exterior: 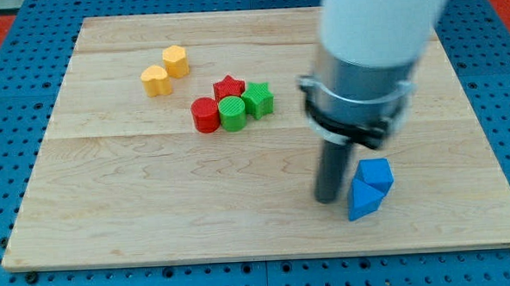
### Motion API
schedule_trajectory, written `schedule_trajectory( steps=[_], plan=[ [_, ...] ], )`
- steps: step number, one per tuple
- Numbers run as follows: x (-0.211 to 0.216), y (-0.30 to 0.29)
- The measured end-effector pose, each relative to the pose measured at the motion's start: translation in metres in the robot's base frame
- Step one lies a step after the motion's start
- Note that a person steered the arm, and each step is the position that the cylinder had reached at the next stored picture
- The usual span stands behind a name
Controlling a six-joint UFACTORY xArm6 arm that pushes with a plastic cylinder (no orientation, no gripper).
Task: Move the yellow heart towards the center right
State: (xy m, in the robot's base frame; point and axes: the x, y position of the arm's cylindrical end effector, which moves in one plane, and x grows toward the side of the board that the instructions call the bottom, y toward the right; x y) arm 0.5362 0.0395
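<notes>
The yellow heart lies on the wooden board at the view's upper left, touching a yellow hexagon-like block just above and right of it. My tip rests on the board far to the view's lower right of the heart, just left of two blue blocks. The arm's white and grey body rises above the rod and hides part of the board's upper right.
A cluster sits near the board's middle: a red star, a green block, a green cylinder and a red cylinder. It lies between the heart and the view's right. Blue pegboard surrounds the board.
</notes>
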Motion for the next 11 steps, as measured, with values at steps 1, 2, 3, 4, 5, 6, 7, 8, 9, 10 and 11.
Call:
schedule_trajectory(
  steps=[1,2,3,4,5,6,7,8,9,10,11],
  plan=[
    [-0.012,-0.12],
    [-0.02,-0.229],
    [-0.09,-0.255],
    [-0.154,-0.242],
    [-0.189,-0.198],
    [-0.194,-0.114],
    [-0.199,-0.06],
    [-0.199,0.008],
    [-0.221,0.034],
    [-0.196,0.083],
    [-0.129,0.09]
  ],
)
